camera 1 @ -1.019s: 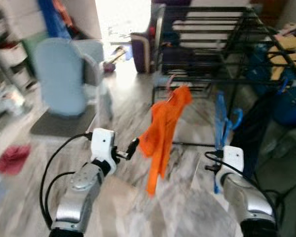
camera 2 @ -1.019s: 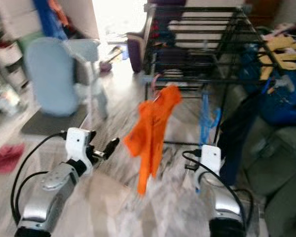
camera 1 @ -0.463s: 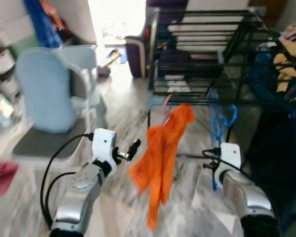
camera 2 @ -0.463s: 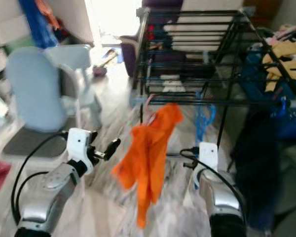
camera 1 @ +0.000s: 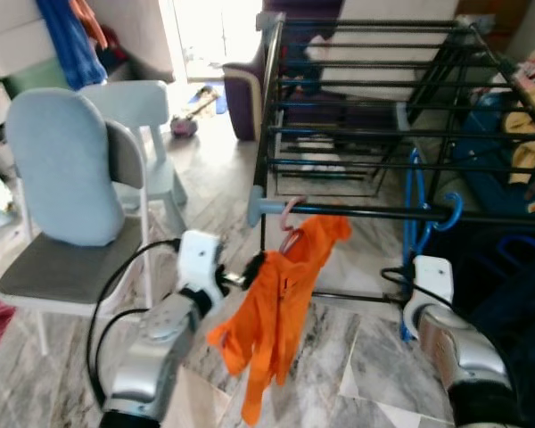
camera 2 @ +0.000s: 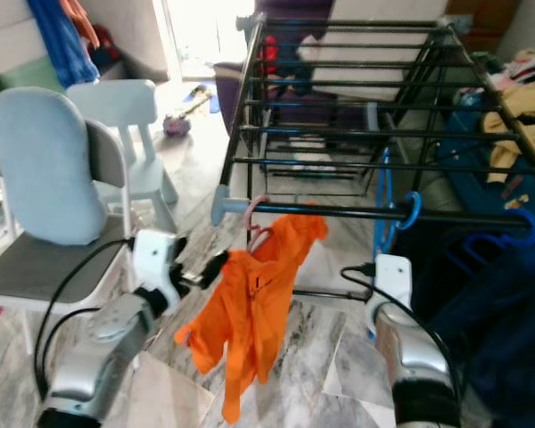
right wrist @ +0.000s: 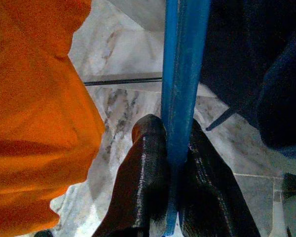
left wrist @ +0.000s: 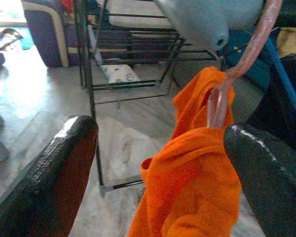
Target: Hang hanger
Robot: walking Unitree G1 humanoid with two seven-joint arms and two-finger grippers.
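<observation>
1. Your left end effector (left wrist: 153,163) is wide open, fingers (left wrist: 49,177) spread either side of the orange shirt (camera 1: 276,303), gripping nothing.
2. The shirt hangs on a pink hanger (camera 1: 290,217); its hook is over the rack's (camera 1: 357,89) front rail (camera 1: 357,212), near the grey end cap (camera 1: 257,210).
3. Your right end effector (right wrist: 170,168) is clamped on a blue hanger (right wrist: 182,74), fingers (right wrist: 143,182) pressed to both sides of its bar.
4. The blue hanger's hook (camera 1: 449,210) is held in front of the same front rail, well to the right of the pink one.
5. A light-blue chair (camera 1: 62,178) stands left of the rack on the marble floor (camera 1: 366,357).
6. Dark clothes (camera 1: 508,285) hang at the right, beside the right arm.
</observation>
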